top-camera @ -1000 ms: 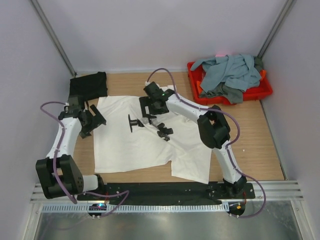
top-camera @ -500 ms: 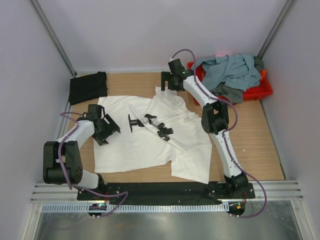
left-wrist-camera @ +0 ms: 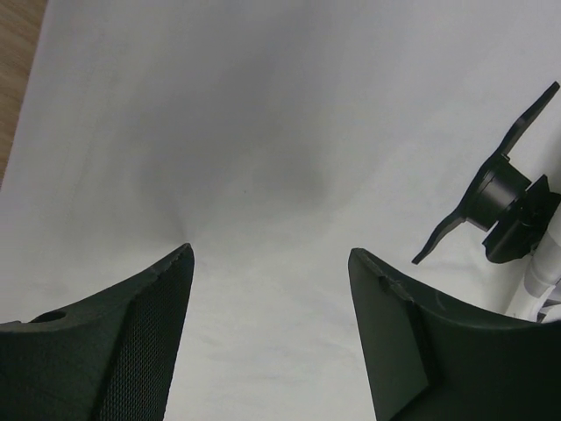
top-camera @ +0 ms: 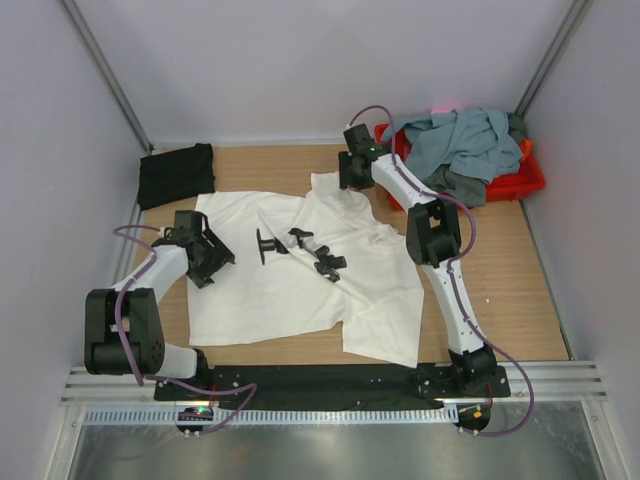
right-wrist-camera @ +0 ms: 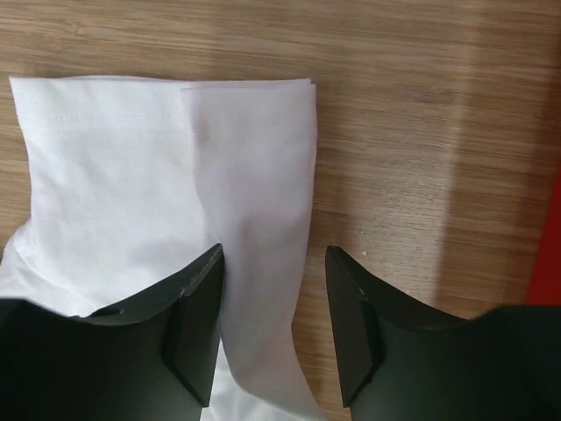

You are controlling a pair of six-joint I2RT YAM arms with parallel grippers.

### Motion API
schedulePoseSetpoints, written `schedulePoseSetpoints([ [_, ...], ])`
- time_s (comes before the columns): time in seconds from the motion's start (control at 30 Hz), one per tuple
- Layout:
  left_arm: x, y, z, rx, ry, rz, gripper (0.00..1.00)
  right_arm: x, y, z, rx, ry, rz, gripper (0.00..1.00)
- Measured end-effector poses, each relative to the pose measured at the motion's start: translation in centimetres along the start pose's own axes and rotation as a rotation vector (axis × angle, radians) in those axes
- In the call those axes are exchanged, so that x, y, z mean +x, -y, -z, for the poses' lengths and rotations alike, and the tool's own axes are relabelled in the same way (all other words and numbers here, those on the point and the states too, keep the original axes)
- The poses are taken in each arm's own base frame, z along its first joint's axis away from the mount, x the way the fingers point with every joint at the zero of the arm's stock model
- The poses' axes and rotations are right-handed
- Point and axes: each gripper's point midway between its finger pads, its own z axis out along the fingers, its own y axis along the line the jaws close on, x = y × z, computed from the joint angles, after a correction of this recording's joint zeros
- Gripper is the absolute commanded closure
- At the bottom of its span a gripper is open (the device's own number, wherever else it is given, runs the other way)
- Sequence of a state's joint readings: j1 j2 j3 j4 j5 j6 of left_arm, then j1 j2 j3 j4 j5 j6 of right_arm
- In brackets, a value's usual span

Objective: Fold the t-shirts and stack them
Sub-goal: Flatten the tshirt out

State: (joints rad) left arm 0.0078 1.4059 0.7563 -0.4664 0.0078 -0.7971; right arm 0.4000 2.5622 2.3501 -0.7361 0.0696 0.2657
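Note:
A white t-shirt (top-camera: 290, 290) with a dark print lies spread on the wooden table, with its far sleeve (right-wrist-camera: 175, 149) partly folded. My left gripper (top-camera: 210, 258) is open just above the shirt's left part, and only white cloth (left-wrist-camera: 263, 132) shows between its jaws. My right gripper (top-camera: 350, 178) is open at the shirt's far sleeve, its jaws standing either side of the sleeve's right edge without holding it (right-wrist-camera: 273, 259). A folded black t-shirt (top-camera: 176, 172) lies at the far left. Grey-blue and dark grey t-shirts (top-camera: 455, 140) are heaped in the red tray (top-camera: 525, 185).
A dark print is on the middle of the white shirt; part of it also shows in the left wrist view (left-wrist-camera: 500, 197). The red tray's edge (right-wrist-camera: 557, 219) is just right of my right gripper. Grey walls enclose the table.
My right gripper moved from the middle of the shirt to its far sleeve near the tray. My left gripper moved from beside the shirt in over its left part.

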Motion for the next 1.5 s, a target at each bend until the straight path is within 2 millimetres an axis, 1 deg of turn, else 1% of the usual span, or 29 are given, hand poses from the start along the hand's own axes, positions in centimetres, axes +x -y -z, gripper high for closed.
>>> schedulePoseSetpoints([
  [0.03, 0.0, -0.2, -0.1, -0.006, 0.004, 0.003, 0.30, 0.0, 0.2, 0.0, 0.008, 0.002, 0.004, 0.48],
  [0.07, 0.1, -0.3, -0.1, -0.011, 0.005, 0.005, 0.30, -0.1, 0.3, 0.0, 0.015, 0.004, 0.007, 0.54],
  [0.13, 0.3, -0.6, -0.3, -0.021, 0.003, 0.008, 0.32, -0.1, 0.7, 0.0, 0.033, 0.007, 0.018, 0.57],
  [0.2, 0.4, -0.9, -0.4, -0.031, 0.004, 0.008, 0.36, -0.2, 1.0, 0.0, 0.053, 0.012, 0.028, 0.66],
  [0.23, 0.4, -1.0, -0.4, -0.036, 0.005, 0.008, 0.41, -0.2, 1.2, 0.0, 0.062, 0.015, 0.032, 0.71],
  [0.27, 0.4, -1.2, -0.4, -0.040, 0.008, 0.009, 0.46, -0.3, 1.4, 0.0, 0.073, 0.018, 0.038, 0.80],
  [0.3, 0.3, -1.2, -0.4, -0.044, 0.013, 0.010, 0.51, -0.3, 1.6, 0.0, 0.083, 0.020, 0.046, 0.87],
  [0.33, 0.2, -1.3, -0.4, -0.047, 0.017, 0.009, 0.62, -0.4, 1.8, 0.0, 0.094, 0.024, 0.051, 0.94],
  [0.43, 0.0, -1.6, -0.4, -0.062, 0.031, 0.011, 0.81, -0.8, 2.3, 0.1, 0.119, 0.038, 0.066, 0.99],
  [0.5, 0.0, -1.9, -0.5, -0.074, 0.037, 0.012, 0.87, -1.2, 2.7, 0.1, 0.132, 0.053, 0.079, 0.99],
  [0.53, 0.0, -2.0, -0.5, -0.081, 0.040, 0.012, 0.93, -1.6, 2.9, 0.0, 0.138, 0.064, 0.086, 0.99],
  [0.6, 0.0, -2.3, -0.6, -0.092, 0.044, 0.013, 1.00, -2.4, 3.5, 0.0, 0.148, 0.090, 0.096, 0.99],
  [0.77, -0.3, -3.1, -0.5, -0.134, 0.066, 0.011, 1.00, -5.5, 5.7, -0.1, 0.167, 0.187, 0.098, 0.98],
  [0.8, -0.3, -3.4, -0.4, -0.149, 0.069, 0.010, 1.00, -6.0, 6.1, 0.0, 0.171, 0.204, 0.097, 0.96],
  [0.83, -0.4, -3.7, -0.3, -0.161, 0.074, 0.009, 1.00, -6.8, 6.5, 0.2, 0.175, 0.225, 0.099, 0.90],
  [0.9, -0.6, -4.1, 0.2, -0.179, 0.092, 0.007, 1.00, -8.3, 7.1, 0.4, 0.179, 0.277, 0.099, 0.86],
  [0.93, -0.8, -4.2, 0.5, -0.185, 0.105, 0.007, 1.00, -9.2, 7.5, 0.6, 0.183, 0.305, 0.098, 0.79],
  [1.0, -1.1, -4.5, 1.0, -0.198, 0.129, 0.008, 1.00, -10.5, 7.5, 0.7, 0.174, 0.355, 0.090, 0.60],
  [1.03, -1.3, -4.8, 1.3, -0.208, 0.142, 0.009, 1.00, -11.1, 7.2, 0.7, 0.164, 0.374, 0.090, 0.31],
  [1.07, -1.5, -5.0, 1.5, -0.219, 0.152, 0.010, 1.00, -11.7, 6.8, 0.7, 0.156, 0.398, 0.085, 0.13],
  [1.1, -1.7, -5.3, 1.7, -0.229, 0.163, 0.015, 1.00, -12.3, 5.8, 0.7, 0.124, 0.424, 0.083, 0.01],
  [1.13, -1.9, -5.6, 1.9, -0.239, 0.171, 0.020, 1.00, -12.6, 4.8, 0.8, 0.119, 0.443, 0.096, 0.00],
  [1.17, -2.0, -5.9, 2.1, -0.247, 0.180, 0.025, 0.96, -12.6, 4.3, 0.8, 0.123, 0.448, 0.109, 0.00],
  [1.23, -2.3, -6.3, 2.7, -0.259, 0.196, 0.028, 0.63, -12.4, 3.8, 0.8, 0.135, 0.450, 0.115, 0.00],
  [1.27, -2.4, -6.3, 3.1, -0.261, 0.202, 0.031, 0.49, -12.4, 4.0, 0.8, 0.147, 0.449, 0.113, 0.00],
  [1.3, -2.6, -6.3, 3.4, -0.263, 0.206, 0.027, 0.31, -12.4, 4.4, 0.9, 0.159, 0.450, 0.107, 0.00],
  [1.37, -3.2, -5.9, 4.3, -0.249, 0.229, 0.033, 0.22, -12.4, 5.4, 1.1, 0.180, 0.448, 0.087, 0.00],
  [1.4, -3.5, -5.6, 4.7, -0.239, 0.243, 0.037, 0.22, -12.3, 6.0, 1.4, 0.189, 0.442, 0.073, 0.00],
  [1.5, -4.3, -4.9, 5.9, -0.203, 0.286, 0.049, 0.23, -10.2, 7.0, 3.1, 0.192, 0.382, 0.028, 0.00],
])
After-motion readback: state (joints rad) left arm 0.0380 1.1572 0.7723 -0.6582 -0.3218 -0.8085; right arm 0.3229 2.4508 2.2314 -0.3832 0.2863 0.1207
